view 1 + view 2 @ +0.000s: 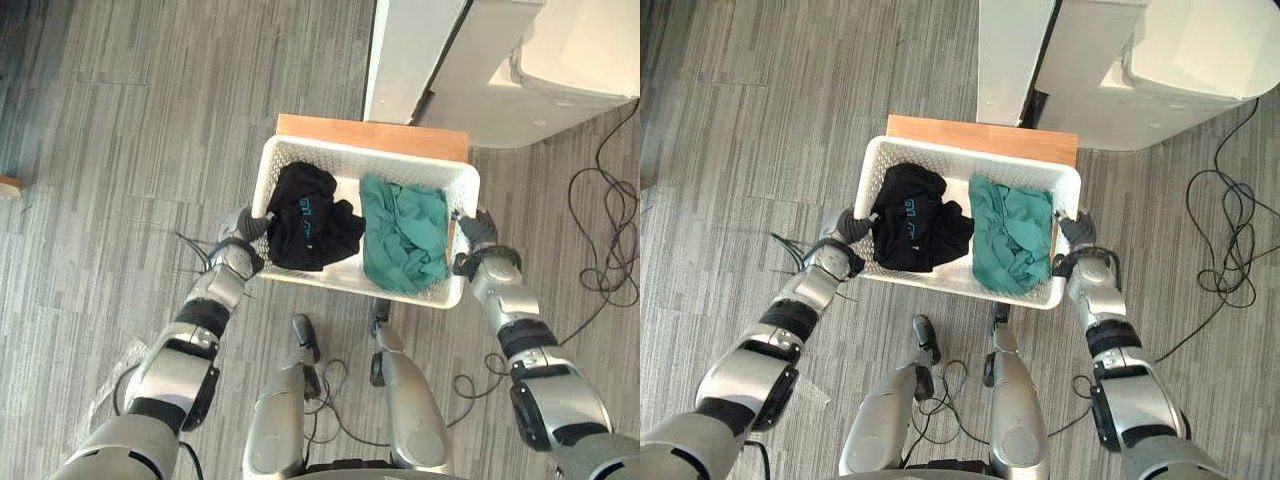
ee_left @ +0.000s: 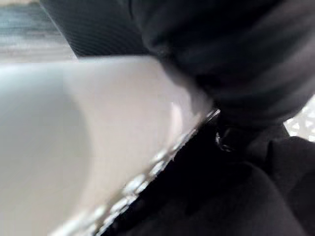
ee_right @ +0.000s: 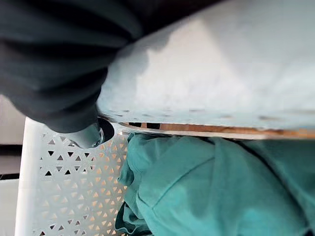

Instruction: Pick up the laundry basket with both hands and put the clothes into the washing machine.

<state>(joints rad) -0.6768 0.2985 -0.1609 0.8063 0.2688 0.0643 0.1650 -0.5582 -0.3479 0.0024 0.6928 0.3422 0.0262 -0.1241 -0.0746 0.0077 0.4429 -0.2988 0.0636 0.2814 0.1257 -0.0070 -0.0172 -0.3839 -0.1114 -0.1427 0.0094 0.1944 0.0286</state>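
White perforated plastic laundry basket (image 1: 370, 157) gripped at both short ends.
The left hand (image 1: 243, 228) curls over one rim beside a crumpled black garment (image 1: 305, 225). The right hand (image 1: 478, 230) clamps the opposite rim, a silver fingertip (image 3: 90, 136) inside the wall, next to a teal green garment (image 1: 405, 235). The basket is over a brown wooden surface (image 1: 370, 132), resting or lifted I cannot tell, near a white washing machine (image 1: 540, 70).

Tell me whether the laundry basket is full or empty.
Partly full. The laundry basket holds a black garment and a green garment side by side, with bare bottom showing between them.
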